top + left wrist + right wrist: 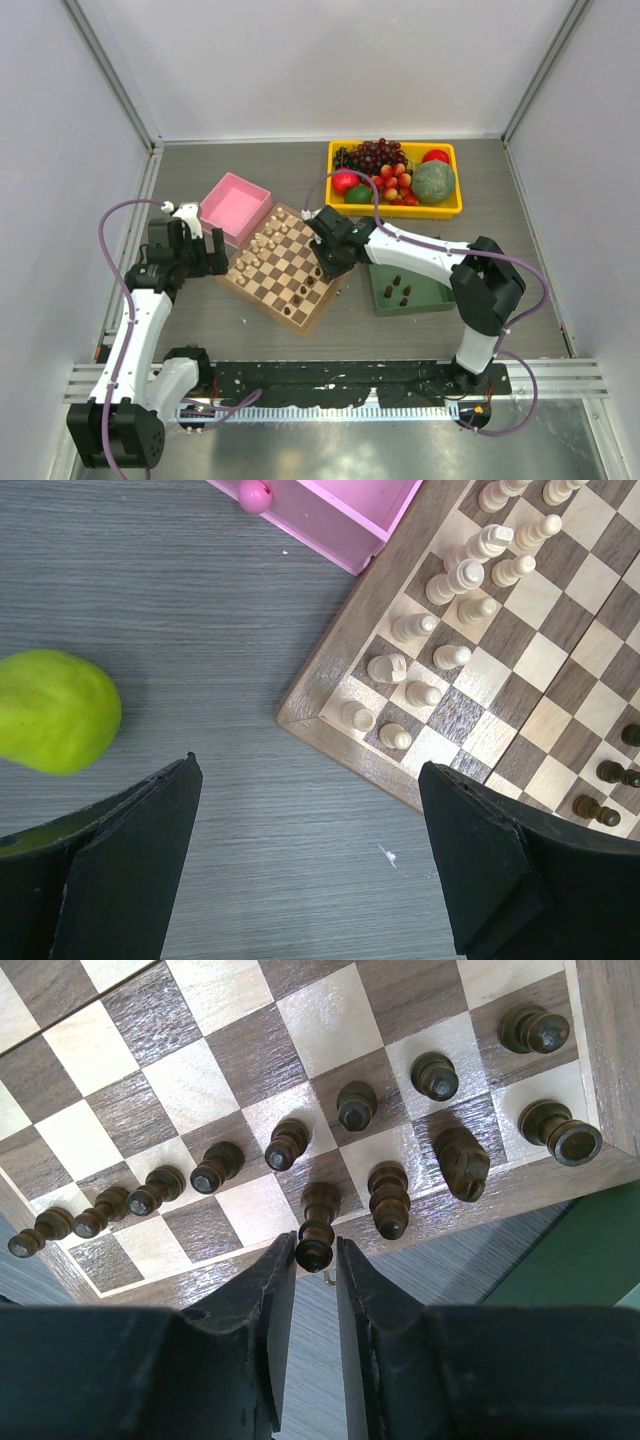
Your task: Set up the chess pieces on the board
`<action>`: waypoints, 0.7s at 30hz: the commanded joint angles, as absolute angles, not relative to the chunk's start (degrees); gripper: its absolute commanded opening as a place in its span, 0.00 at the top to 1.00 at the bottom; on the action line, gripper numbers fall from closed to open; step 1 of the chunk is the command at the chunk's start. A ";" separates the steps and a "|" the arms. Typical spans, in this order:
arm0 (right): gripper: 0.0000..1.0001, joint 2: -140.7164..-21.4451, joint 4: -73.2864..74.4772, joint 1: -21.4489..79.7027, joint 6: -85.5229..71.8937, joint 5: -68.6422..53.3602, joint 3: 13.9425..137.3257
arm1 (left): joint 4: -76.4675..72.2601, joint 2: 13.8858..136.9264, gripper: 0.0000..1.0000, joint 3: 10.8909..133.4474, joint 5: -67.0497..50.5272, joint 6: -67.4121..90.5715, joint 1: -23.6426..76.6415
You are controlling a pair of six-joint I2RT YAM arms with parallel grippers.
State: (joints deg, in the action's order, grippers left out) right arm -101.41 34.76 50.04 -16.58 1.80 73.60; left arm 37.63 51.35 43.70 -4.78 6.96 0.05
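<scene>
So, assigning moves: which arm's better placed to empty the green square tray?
Probably right: the right gripper hangs beside the green square tray; the left gripper is beyond the checkered wooden board.

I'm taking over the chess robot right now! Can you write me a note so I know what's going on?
Left gripper: open, empty, above the table by the board's corner.
Right gripper: letting go of a dark piece standing in the board's edge row.
Done: most dark chess pieces stand on the board in two rows.
Left: remaining pieces lie in the green tray.
</scene>
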 commanded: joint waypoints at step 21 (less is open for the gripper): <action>0.47 -82.81 32.70 48.52 -15.99 7.54 69.89 | 37.35 50.62 0.01 45.70 -5.45 6.24 0.26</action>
State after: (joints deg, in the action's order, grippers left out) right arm -90.67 34.41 49.80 -15.99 2.70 72.82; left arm 37.63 51.35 43.70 -4.78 6.96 0.05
